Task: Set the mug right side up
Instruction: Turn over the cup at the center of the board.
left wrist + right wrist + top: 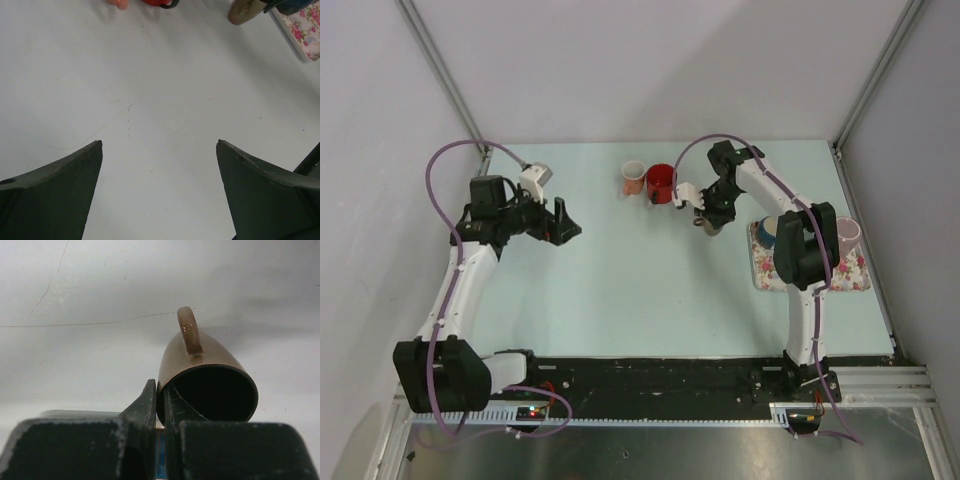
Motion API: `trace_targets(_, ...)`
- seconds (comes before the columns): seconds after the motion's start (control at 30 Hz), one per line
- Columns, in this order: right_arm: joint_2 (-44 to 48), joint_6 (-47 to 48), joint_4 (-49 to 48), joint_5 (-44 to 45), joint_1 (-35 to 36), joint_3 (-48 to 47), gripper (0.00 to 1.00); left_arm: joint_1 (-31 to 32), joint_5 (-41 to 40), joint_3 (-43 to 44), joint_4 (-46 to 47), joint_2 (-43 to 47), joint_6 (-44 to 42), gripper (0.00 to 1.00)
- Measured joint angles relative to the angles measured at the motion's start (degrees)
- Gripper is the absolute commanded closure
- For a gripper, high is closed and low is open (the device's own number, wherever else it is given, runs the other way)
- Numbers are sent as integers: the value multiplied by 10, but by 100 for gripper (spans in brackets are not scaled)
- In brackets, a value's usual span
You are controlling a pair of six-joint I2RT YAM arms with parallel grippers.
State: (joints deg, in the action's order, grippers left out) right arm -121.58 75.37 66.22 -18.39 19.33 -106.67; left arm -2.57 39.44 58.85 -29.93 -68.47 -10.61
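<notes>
Where the right arm reaches out to about 2 o'clock from table centre, the right claw (706,220) is clenched on the brown mug (202,360). One finger is outside the rim wall and one inside, pinching the left side of the rim. The mug is upright: it's base down, mouth facing the wrist camera, handle (189,330) at 12 o'clock in that view. Can't tell whether it touches the table (620,290) or hangs just above it.

Left claw (159,145) is released, fingers spread wide, above the table at about 9 o'clock, well apart from the brown mug.

Red mug (660,183) and pink cup (633,180) sit side by side at 12 o'clock near the back edge, the red mug on the side nearer the right claw. Flowered tray (855,275) sits at 3 o'clock with cups on it, partly hidden by the right arm.
</notes>
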Motion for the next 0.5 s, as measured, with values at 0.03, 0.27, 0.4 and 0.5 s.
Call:
trace_targets(0.03, 0, 2, -1, 0, 0, 5, 100, 4, 0, 0, 0, -1, 0, 2)
trace_targets(0.27, 11, 1, -19, -3, 0, 21, 61, 78, -16, 13, 1, -38, -13, 2)
trace_targets(0.4, 21, -5, -25, -6, 0, 26, 41, 122, -30, 69, 2, -105, -15, 2)
trace_targets(0.5, 38, -14, -27, -10, 0, 27, 34, 146, -37, 122, 3, -161, -15, 2)
